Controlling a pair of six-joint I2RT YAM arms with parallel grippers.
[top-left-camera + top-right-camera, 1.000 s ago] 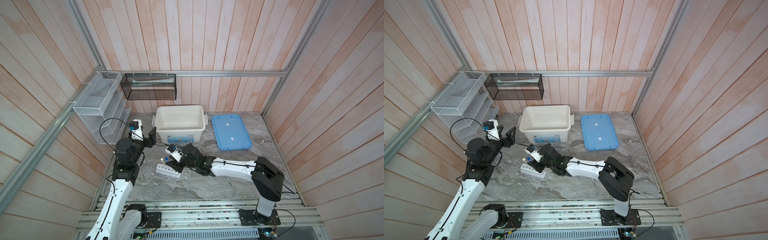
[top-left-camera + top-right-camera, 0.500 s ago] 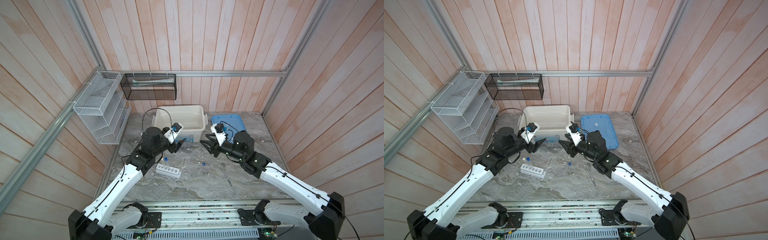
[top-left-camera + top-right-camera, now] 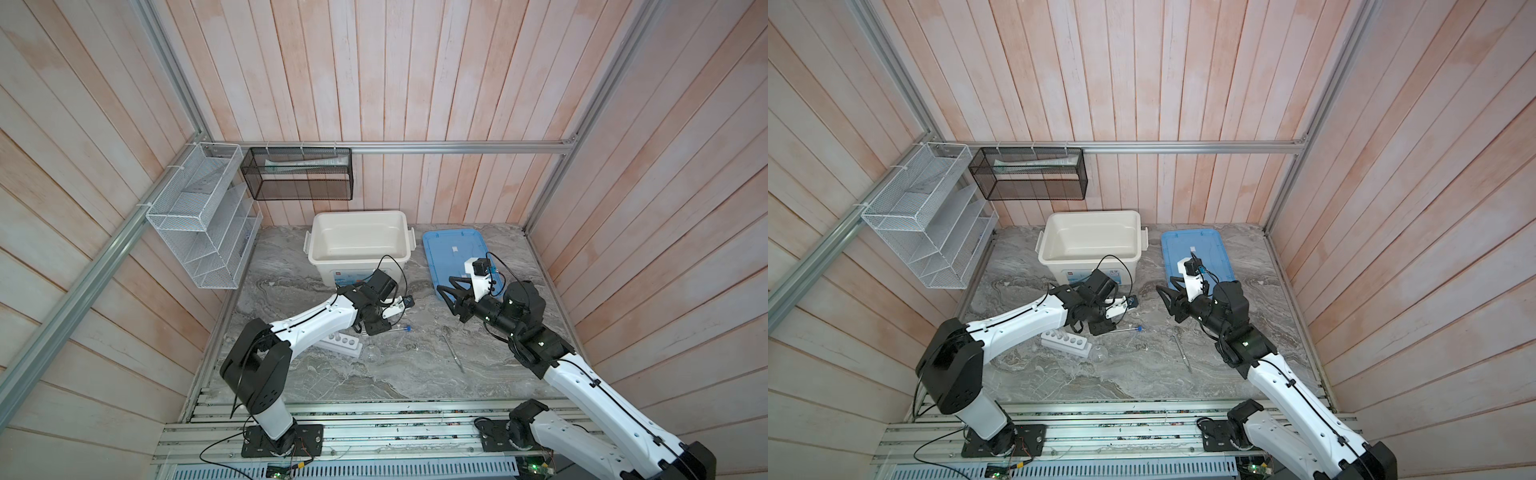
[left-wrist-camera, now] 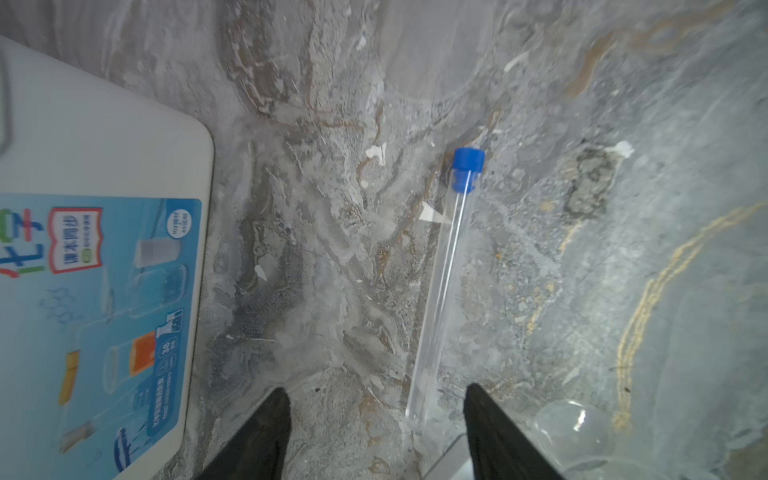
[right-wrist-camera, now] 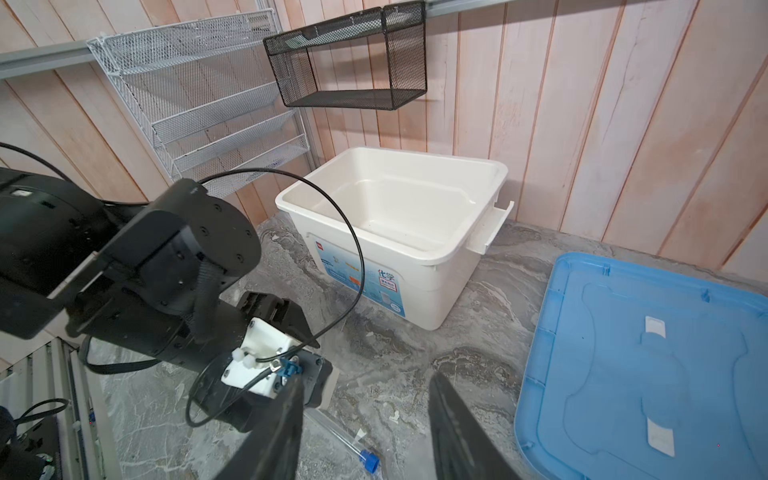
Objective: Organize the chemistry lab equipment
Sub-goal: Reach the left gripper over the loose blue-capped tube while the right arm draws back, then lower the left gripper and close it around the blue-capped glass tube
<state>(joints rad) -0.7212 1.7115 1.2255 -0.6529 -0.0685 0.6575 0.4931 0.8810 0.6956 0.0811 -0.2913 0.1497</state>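
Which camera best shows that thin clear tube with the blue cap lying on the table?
The left wrist view: the thin clear blue-capped tube fills it, cap to tip. Both top views show it as a sliver; the right wrist view only its cap end.

One each: tube point(image 4: 442, 291), rack point(image 3: 343, 341), flask point(image 3: 372, 353), spatula point(image 3: 453, 351), bin point(image 3: 357, 214), lid point(image 3: 453, 245).

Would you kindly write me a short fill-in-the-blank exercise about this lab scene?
The tube lying on the table has a ____ cap.
The left claw and the right claw are both ____.
The lid lies off the ____.
Missing words: blue; open; bin.
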